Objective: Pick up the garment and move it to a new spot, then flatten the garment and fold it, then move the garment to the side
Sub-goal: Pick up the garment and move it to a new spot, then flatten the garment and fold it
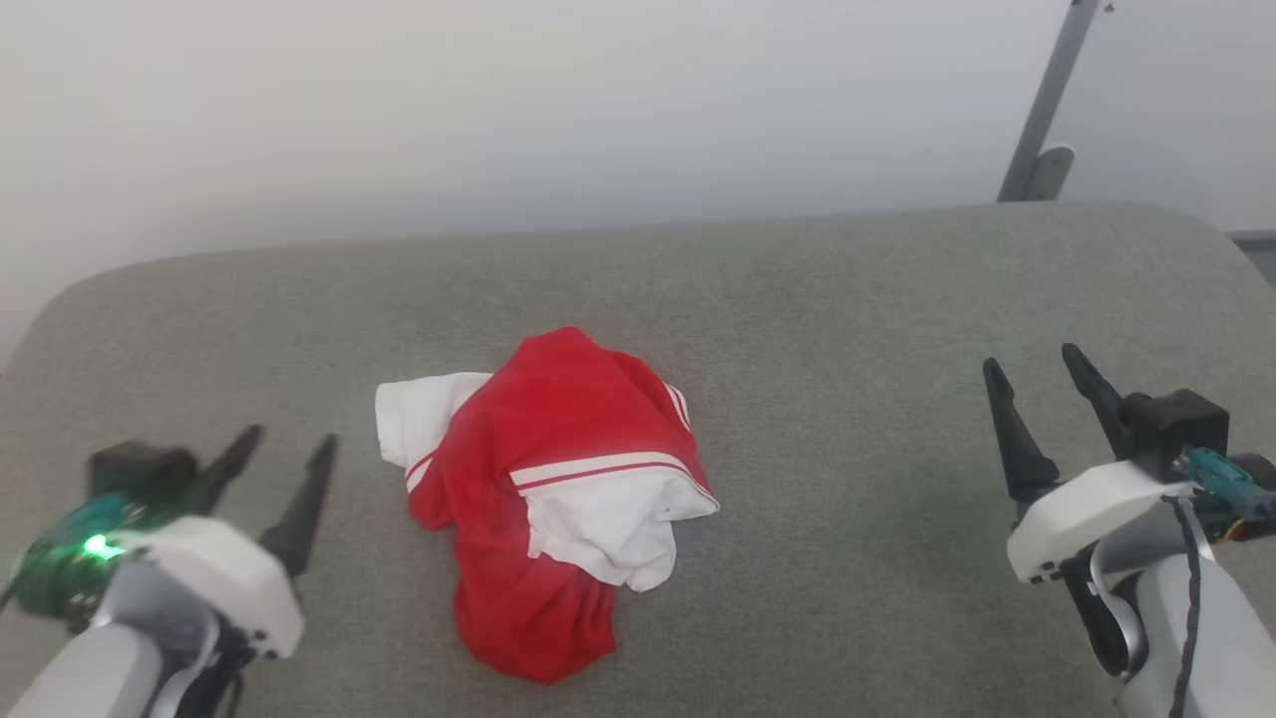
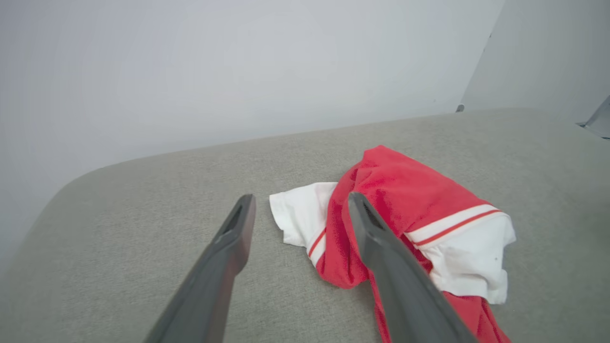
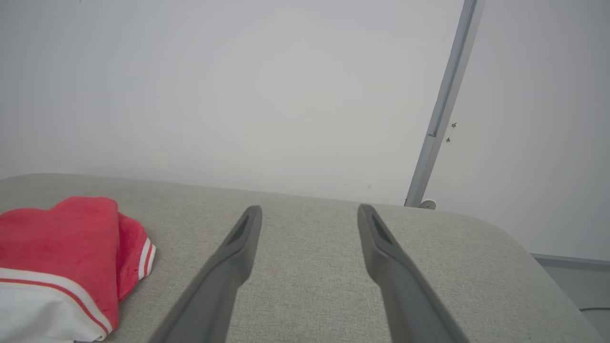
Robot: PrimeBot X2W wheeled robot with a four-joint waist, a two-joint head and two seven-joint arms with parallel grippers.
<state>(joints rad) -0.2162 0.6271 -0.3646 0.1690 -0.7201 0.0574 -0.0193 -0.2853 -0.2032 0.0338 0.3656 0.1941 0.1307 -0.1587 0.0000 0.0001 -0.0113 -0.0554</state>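
Logged garment (image 1: 543, 479) bunched mid-surface (image 1: 847, 299) between left pincer (image 1: 291, 436) and right pincer (image 1: 1031, 357), both spread wide, holding nothing; likely to snag one layer only, dragging the heap into a tighter tangle before flattening.

Garments: we count one garment (image 1: 558, 429).
Tools: we count two, left tool (image 1: 292, 437) and right tool (image 1: 1032, 359).
Tabletops: we count one tabletop (image 1: 847, 299).
Poles: we count one pole (image 1: 1047, 100).

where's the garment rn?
Head view: garment crumpled on the grey cushion, between left pincer and right pincer, nearer the left, touching neither.
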